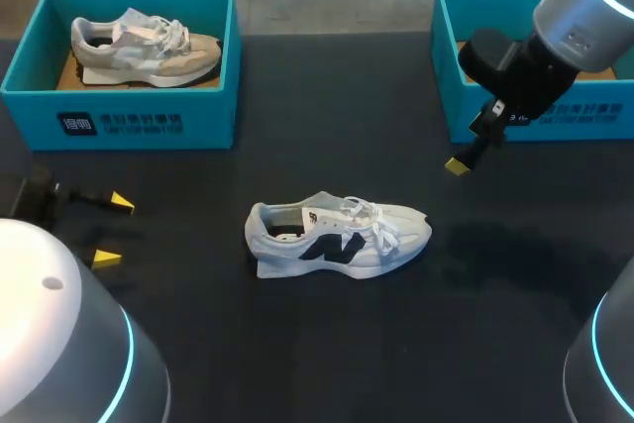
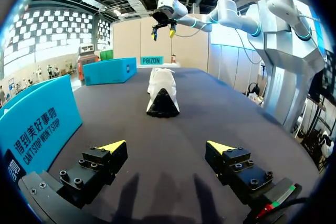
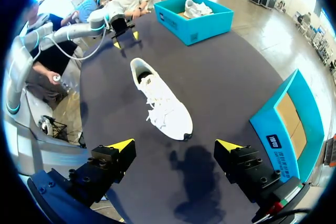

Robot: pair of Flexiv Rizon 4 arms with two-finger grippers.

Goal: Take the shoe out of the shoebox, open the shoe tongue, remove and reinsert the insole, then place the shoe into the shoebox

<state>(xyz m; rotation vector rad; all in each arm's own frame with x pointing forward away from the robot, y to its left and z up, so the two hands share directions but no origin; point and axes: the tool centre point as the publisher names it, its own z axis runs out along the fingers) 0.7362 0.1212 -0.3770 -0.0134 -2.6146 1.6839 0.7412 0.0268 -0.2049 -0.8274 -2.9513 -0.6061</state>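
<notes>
Pretty clearly a robotics lab or test cell, not a shop or anyone's home. Two silver machine arms with glowing blue rings, the left arm (image 1: 59, 344) and the right arm (image 1: 584, 7), work over one wide table (image 1: 297, 364) topped in plain black. Everything on it looks staged like a trial: a teal left shoebox (image 1: 149, 124) holding a beige shoe (image 1: 144, 47), a matching right shoebox (image 1: 594, 116) at the other far corner, and a white shoe (image 1: 337, 237) lying alone mid-table.

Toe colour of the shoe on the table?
White toe on a mostly white shoe; shows best in the right wrist view.
</notes>
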